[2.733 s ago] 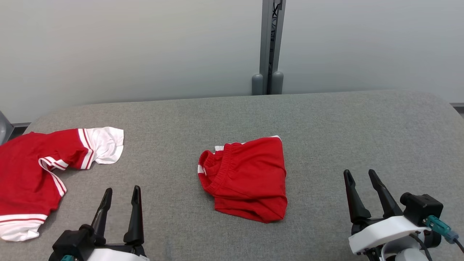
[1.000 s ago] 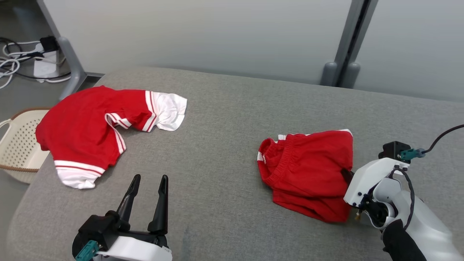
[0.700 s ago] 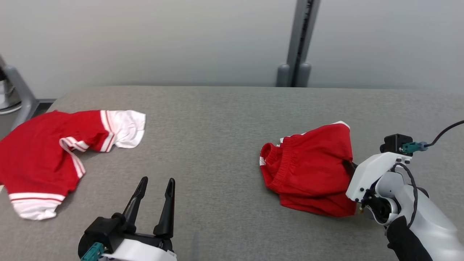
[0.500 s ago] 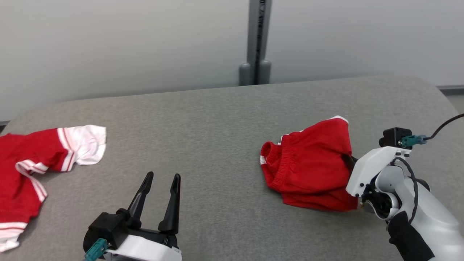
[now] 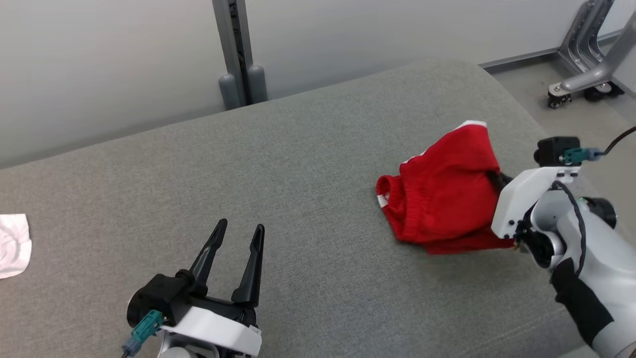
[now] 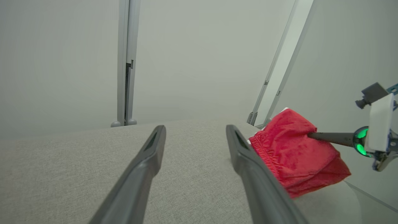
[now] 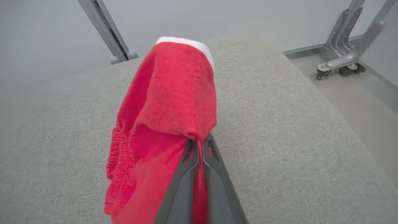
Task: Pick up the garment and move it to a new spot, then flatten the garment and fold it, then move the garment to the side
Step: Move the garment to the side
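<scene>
Carrying red elastic-waisted shorts [image 5: 442, 199] clamped in right hand [image 7: 200, 141], left hand [image 5: 241, 229] splayed; lift higher, possibly dragging on grey fabric desk [image 5: 298, 164].

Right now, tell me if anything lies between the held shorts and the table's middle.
Nothing visible does. The right gripper is shut on the red shorts, and the grey table runs bare from them to the open left gripper.
</scene>
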You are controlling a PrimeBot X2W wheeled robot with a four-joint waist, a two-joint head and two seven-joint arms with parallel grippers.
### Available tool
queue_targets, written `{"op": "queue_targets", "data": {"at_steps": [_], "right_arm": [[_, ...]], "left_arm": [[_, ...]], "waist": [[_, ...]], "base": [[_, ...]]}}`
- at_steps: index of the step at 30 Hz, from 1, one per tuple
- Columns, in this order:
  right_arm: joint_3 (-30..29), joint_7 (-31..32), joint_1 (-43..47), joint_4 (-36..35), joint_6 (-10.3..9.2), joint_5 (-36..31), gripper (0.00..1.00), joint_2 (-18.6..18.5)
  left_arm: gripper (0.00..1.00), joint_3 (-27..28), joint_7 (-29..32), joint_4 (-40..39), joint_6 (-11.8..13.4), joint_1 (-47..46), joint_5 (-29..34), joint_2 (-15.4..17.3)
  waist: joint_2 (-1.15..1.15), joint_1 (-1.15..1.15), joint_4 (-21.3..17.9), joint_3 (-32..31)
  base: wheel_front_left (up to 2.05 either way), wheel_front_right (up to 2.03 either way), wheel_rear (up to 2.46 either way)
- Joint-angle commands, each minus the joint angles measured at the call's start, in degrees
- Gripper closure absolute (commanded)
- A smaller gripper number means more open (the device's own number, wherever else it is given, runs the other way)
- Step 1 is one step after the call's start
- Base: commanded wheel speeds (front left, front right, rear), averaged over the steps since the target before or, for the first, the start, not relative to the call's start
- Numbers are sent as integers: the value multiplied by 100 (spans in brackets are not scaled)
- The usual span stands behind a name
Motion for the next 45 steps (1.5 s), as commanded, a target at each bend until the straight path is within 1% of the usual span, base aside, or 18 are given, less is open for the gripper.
{"op": "queue_targets", "data": {"at_steps": [1,6,12,14,15,16,17,21,28,32,34,39,41,45], "right_arm": [[76,-121,-226,79,2,-115,100,-96],[255,-442,-716,450,2,-371,100,-398],[294,-674,-1240,1250,1,-723,100,-743],[255,-816,-1360,1447,2,-835,100,-790],[207,-872,-1386,1519,2,-861,71,-789],[155,-924,-1412,1576,2,-893,38,-788],[111,-988,-1438,1611,2,-932,0,-788],[-10,-1182,-1450,1689,2,-1077,0,-716],[-188,-1571,-1471,1710,2,-1331,0,-730],[-231,-1876,-1481,1699,2,-1415,0,-619],[-238,-2008,-1441,1581,2,-1400,0,-548],[-300,-2159,-1174,940,2,-1273,0,-461],[-381,-2161,-1003,456,2,-1239,0,-466],[-701,-2160,-362,-598,2,-1277,0,-539]], "left_arm": [[0,3,1,21,-24,-118,77,31],[0,-34,0,76,-85,-323,176,67],[0,-65,0,134,-124,-511,227,138],[0,-56,0,150,-138,-536,220,147],[0,-55,0,161,-135,-539,215,149],[0,-56,0,173,-132,-547,210,145],[0,-48,0,183,-136,-556,205,148],[0,-27,0,220,-142,-562,188,144],[0,-4,0,220,-151,-501,151,122],[0,93,0,182,-132,-366,109,110],[0,171,0,148,-114,-317,100,101],[0,446,1,52,-57,-123,84,93],[0,600,0,0,-33,-42,85,107],[0,908,0,-104,4,99,122,143]], "waist": [[0,0,-81,215],[0,0,19,593],[0,0,154,865],[0,0,170,893],[0,0,174,896],[0,0,174,893],[0,0,168,885],[0,0,135,809],[0,0,146,628],[0,0,187,431],[0,0,224,319],[0,0,383,13],[0,0,467,-90],[0,0,706,-241]], "base": [[0,0,0],[0,0,0],[0,0,0],[0,0,0],[0,0,0],[0,0,0],[0,0,0],[0,0,0],[0,0,0],[0,0,0],[0,0,0],[0,0,0],[0,0,0],[0,0,0]]}}
